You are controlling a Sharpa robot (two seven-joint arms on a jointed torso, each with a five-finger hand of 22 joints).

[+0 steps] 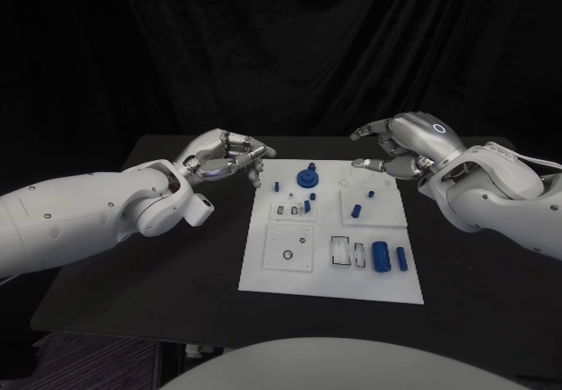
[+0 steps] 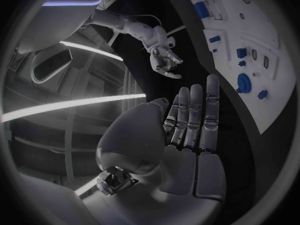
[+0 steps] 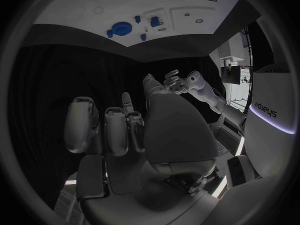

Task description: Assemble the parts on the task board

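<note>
The white task board [image 1: 334, 280] lies in the middle of the black table. A round blue part [image 1: 308, 178] with a stem stands near its far edge, with several small blue pegs [image 1: 357, 211] around it. Two blue cylinders [image 1: 379, 253] lie side by side at its near right. My left hand [image 1: 225, 156] hovers just off the board's far left corner; its fingers [image 2: 190, 115] are stretched out and hold nothing. My right hand [image 1: 398, 146] hangs over the far right corner, fingers loosely bent and apart, holding nothing. The left wrist view shows the board [image 2: 275, 35] and the round part [image 2: 244, 82].
Bare black table [image 1: 175, 268] lies on either side of the board. Small rectangular recesses [image 1: 339, 250] and a round hole [image 1: 288, 257] mark the board's near half. A black curtain hangs behind the table.
</note>
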